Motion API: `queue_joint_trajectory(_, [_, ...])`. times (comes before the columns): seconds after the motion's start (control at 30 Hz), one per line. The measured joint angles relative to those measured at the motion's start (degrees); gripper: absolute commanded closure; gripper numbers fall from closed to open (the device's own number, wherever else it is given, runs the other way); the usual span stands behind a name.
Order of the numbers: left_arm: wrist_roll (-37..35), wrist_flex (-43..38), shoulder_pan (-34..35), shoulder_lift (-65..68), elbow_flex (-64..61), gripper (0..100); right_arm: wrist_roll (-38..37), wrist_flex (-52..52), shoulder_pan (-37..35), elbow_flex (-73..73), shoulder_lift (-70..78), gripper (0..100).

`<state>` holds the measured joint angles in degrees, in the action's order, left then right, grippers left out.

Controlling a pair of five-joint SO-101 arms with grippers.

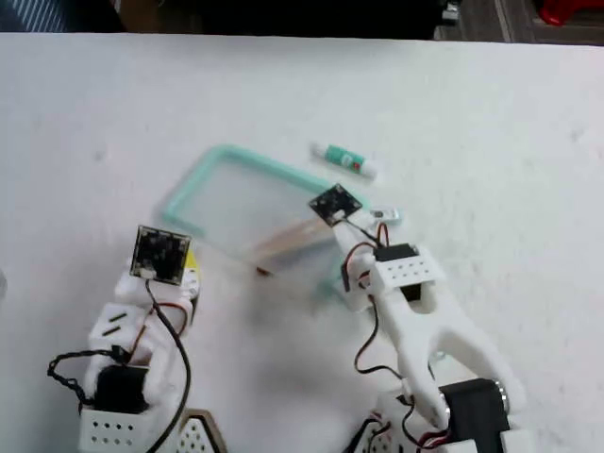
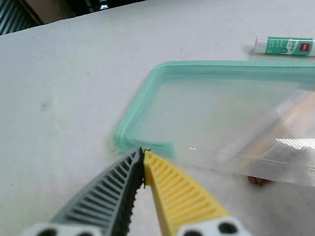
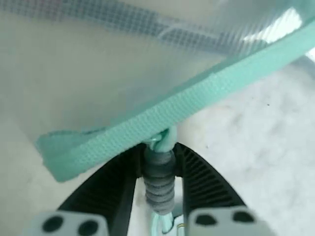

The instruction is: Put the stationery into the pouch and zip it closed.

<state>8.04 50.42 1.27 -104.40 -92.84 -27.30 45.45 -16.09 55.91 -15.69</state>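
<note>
The translucent pouch (image 1: 236, 200) with a teal zip edge lies flat mid-table. A long wooden stick-like item (image 1: 283, 243) lies inside it, its reddish tip (image 2: 258, 180) poking out at the near edge. A white and green glue stick (image 1: 344, 160) rests on the table just beyond the pouch. My left gripper (image 2: 143, 156), with grey and yellow fingers, is shut on the pouch's near corner tab (image 2: 147, 147). My right gripper (image 3: 158, 157) is shut on the grey ribbed zipper pull (image 3: 158, 182) at the teal zip edge (image 3: 197, 98).
A small white and blue object (image 1: 382, 215) lies by the right arm's wrist camera (image 1: 335, 203). The white table (image 1: 472, 113) stretches wide to the far edge, where a dark strip begins. Both arm bases sit at the near edge.
</note>
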Motion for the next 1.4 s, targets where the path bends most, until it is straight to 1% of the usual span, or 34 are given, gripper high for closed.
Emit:
queue_joint_trajectory(0.03, [0.0, 0.0, 0.0, 0.0, 0.0, 97, 0.0, 0.0, 0.0, 0.0, 0.0, 98.1])
queue_joint_trajectory(0.17, [0.0, 0.0, -0.1, 0.0, 0.0, 97, 0.0, 0.0, 2.1, 0.0, 0.0, 98.1])
queue_joint_trajectory(0.2, [0.0, 0.0, -0.7, 0.0, 0.0, 96, 0.0, 0.0, 2.7, 0.0, 0.0, 98.2])
queue_joint_trajectory(0.3, [0.0, 0.4, -3.7, 0.0, 0.0, 85, 0.0, 0.0, 4.0, 0.0, 0.0, 98.2])
queue_joint_trajectory(0.33, [0.0, 0.9, -4.9, 0.0, 0.0, 83, 0.0, 0.0, 4.4, 0.0, 0.0, 98.2])
queue_joint_trajectory(0.4, [0.4, 2.4, -8.1, 0.0, 0.0, 84, 0.0, 0.0, 4.8, 0.0, 0.0, 98.2])
queue_joint_trajectory(0.5, [3.8, 4.7, -11.6, 0.0, 0.0, 84, 0.0, 0.0, 4.8, 0.0, 0.0, 98.2])
queue_joint_trajectory(0.6, [7.4, 6.5, -12.3, 0.0, 0.0, 85, 0.0, 0.6, 4.8, -0.5, 0.0, 98.2])
queue_joint_trajectory(0.77, [8.4, 12.6, -12.7, -0.4, 4.1, 84, 0.0, 6.0, 5.1, -3.7, 0.1, 98.2])
queue_joint_trajectory(1.0, [8.6, 13.1, -12.6, -0.1, 4.8, 85, 0.0, 13.0, 5.2, -8.9, -0.7, 98.2])
queue_joint_trajectory(1.17, [8.6, 13.4, -13.1, 0.0, 5.2, 85, 0.0, 22.2, 5.2, -14.5, -9.4, 98.2])
queue_joint_trajectory(1.4, [9.5, 16.1, -13.1, -0.3, 11.1, 84, 0.0, 31.2, 4.9, -24.0, -24.2, 98.2])
